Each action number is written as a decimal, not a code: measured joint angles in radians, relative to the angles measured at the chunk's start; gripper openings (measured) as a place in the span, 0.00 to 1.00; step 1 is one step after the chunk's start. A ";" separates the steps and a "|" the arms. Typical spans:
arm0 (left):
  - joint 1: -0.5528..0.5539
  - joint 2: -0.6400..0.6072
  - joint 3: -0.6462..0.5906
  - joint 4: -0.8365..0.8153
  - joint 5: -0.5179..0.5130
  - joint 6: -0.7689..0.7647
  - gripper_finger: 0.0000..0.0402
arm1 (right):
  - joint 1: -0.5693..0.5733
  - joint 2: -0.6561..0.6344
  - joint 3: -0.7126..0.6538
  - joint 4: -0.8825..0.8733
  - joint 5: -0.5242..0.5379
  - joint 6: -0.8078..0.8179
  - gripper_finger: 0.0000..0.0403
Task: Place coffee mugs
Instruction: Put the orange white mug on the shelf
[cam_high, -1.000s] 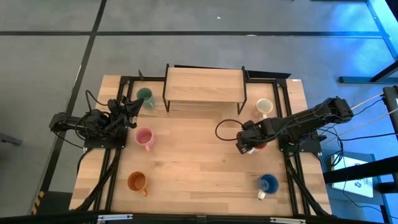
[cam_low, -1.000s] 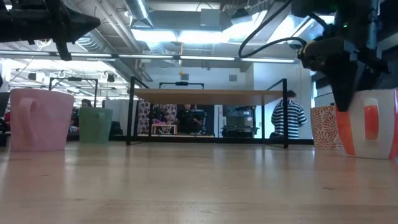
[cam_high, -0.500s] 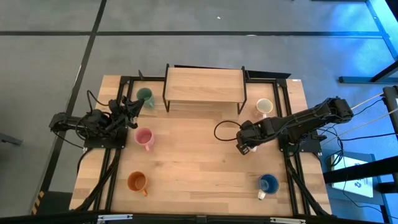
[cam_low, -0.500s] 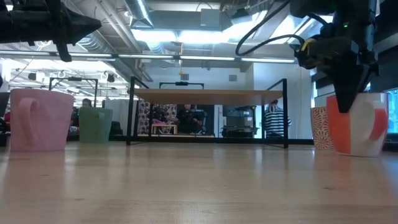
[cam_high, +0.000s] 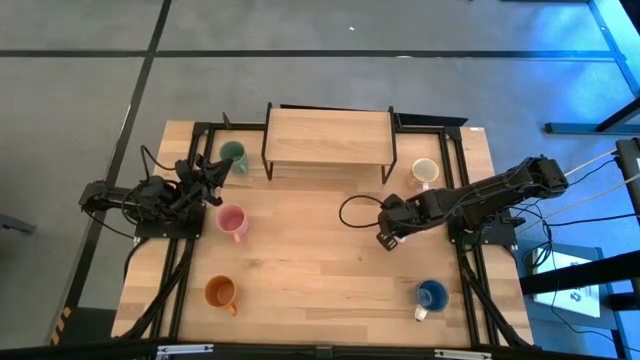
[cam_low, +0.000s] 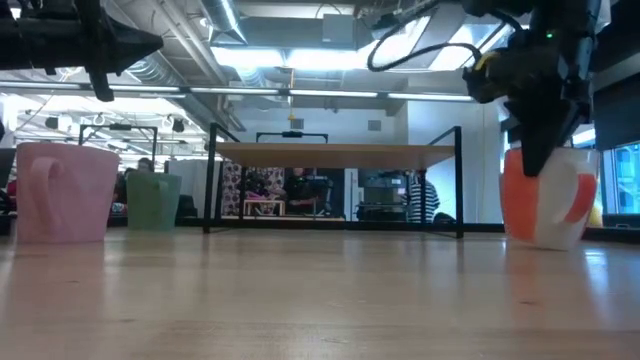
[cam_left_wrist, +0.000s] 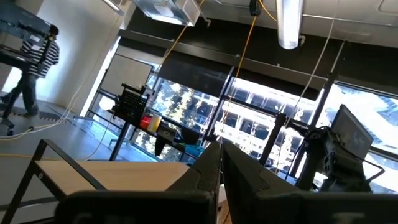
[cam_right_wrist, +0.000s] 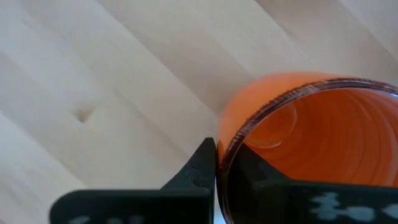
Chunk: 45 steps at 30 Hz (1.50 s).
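Note:
The bright orange-red mug (cam_low: 545, 205) is right of the table's middle, with my right gripper (cam_right_wrist: 217, 155) shut on its rim. In the high view that gripper (cam_high: 388, 237) covers the mug. At the left edge my left gripper (cam_high: 210, 173) is shut on nothing, above the table beside the green mug (cam_high: 233, 153). The pink mug (cam_high: 232, 222), the orange-brown mug (cam_high: 220, 292), the blue mug (cam_high: 431, 294) and the white mug (cam_high: 425, 171) stand on their bases on the table. My right gripper pinches the mug's wall at the rim (cam_right_wrist: 225, 140), one finger (cam_right_wrist: 200, 167) outside and the other inside the cup. It comes from above, pointing down. The mug hangs slightly tilted, its handle (cam_low: 582, 195) pointing mostly toward the low camera. Whether its base is clear of the table I cannot tell.
A low wooden shelf (cam_high: 327, 137) on black legs stands at the table's far middle. The middle of the table (cam_high: 310, 260) between the mugs is bare wood. People move about in the room beyond the table.
My right gripper has gone toward the table's left edge with the orange-red mug. The mug has shifted with it, tipped slightly from upright, and turned a little, its handle still pointing mostly toward the low camera.

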 joint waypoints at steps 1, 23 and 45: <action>0.000 0.000 0.000 -0.003 -0.002 0.000 0.03 | 0.000 0.000 0.008 0.001 0.001 -0.012 0.01; 0.000 0.000 0.000 -0.005 -0.032 -0.001 0.03 | -0.119 0.000 0.485 -0.193 0.194 -0.488 0.00; 0.000 0.000 0.000 -0.064 -0.045 -0.036 0.03 | -0.619 0.265 0.993 -0.429 0.108 -0.847 0.01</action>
